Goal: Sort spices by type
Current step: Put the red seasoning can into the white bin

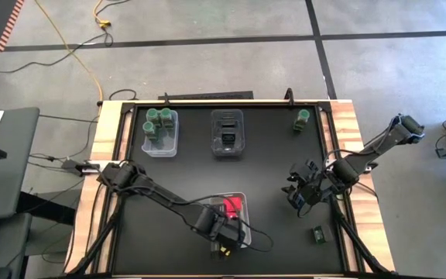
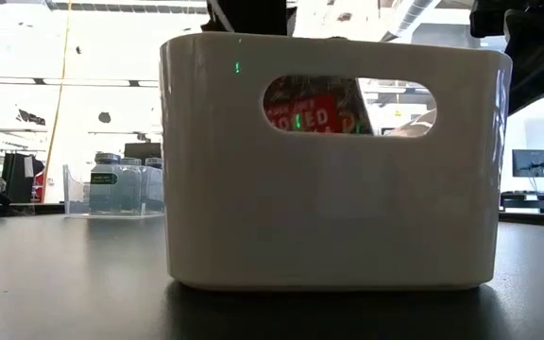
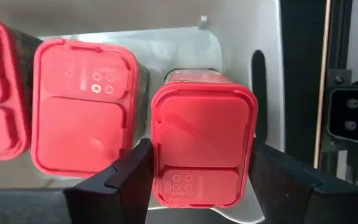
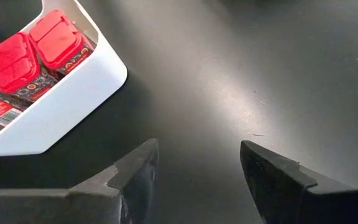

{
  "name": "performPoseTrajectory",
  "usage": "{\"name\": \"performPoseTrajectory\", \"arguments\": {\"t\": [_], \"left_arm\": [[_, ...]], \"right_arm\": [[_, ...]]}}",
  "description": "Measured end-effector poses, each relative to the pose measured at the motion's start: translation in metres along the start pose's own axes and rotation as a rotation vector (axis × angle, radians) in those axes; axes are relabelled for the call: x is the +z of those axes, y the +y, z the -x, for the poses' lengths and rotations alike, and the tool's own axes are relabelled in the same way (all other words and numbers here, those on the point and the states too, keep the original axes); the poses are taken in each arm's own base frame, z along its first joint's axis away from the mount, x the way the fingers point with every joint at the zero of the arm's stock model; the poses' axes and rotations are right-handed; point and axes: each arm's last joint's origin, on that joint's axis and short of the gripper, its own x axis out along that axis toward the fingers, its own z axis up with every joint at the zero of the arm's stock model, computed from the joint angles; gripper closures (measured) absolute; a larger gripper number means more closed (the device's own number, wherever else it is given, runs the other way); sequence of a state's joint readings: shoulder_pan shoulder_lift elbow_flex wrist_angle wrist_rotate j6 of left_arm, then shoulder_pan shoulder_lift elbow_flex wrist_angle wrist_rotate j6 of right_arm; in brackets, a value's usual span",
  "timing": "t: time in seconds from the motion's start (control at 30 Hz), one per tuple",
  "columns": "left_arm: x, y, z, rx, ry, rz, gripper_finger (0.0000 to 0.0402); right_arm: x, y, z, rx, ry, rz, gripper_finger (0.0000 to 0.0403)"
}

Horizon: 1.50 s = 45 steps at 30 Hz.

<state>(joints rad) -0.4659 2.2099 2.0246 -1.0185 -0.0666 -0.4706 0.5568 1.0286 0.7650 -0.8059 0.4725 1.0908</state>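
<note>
from above, the left gripper (image 1: 224, 232) hangs inside the white bin (image 1: 243, 203) at the table's near edge among red-lidded packets (image 1: 231, 205); green-lidded jars (image 1: 159, 122) fill one clear bin (image 1: 160, 147), a dark box (image 1: 228, 141) sits in another, and a stray jar (image 1: 301, 118) and box (image 1: 317, 233) lie loose near the right gripper (image 1: 299, 194). the low view shows red labels through the bin's handle slot (image 2: 348, 106). the left wrist view shows its fingers (image 3: 118, 180) flanking one red packet (image 3: 202, 144), barely apart from its sides, grip seemingly loosening. the right wrist view shows jaws spread over bare table. packets look light, rigid, slick-lidded; pinch the flat sides.
</note>
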Motion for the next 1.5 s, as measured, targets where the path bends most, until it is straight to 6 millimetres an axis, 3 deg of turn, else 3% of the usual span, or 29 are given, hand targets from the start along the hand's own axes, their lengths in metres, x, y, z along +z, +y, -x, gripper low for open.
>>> {"name": "performPoseTrajectory", "arguments": {"t": [0.43,0.83,1.33,1.5], "left_arm": [[0.01,0.013,0.0,0.002,-0.039,0.058,0.0172],[0.01,0.012,0.0,-0.047,-0.02,0.11,0.017],[0.013,0.017,0.0,-0.049,-0.031,0.122,0.0125],[0.024,0.02,0.015,-0.066,-0.076,0.136,0.0126]], "right_arm": [[0.0,0.0,0.0,-0.001,0.0,0.003,0.0147],[0.0,0.0,0.0,-0.001,0.0,0.002,0.0147],[0.0,0.0,0.0,-0.001,0.0,0.002,0.0147],[0.0,0.0,0.0,-0.001,0.001,0.002,0.0147]]}}
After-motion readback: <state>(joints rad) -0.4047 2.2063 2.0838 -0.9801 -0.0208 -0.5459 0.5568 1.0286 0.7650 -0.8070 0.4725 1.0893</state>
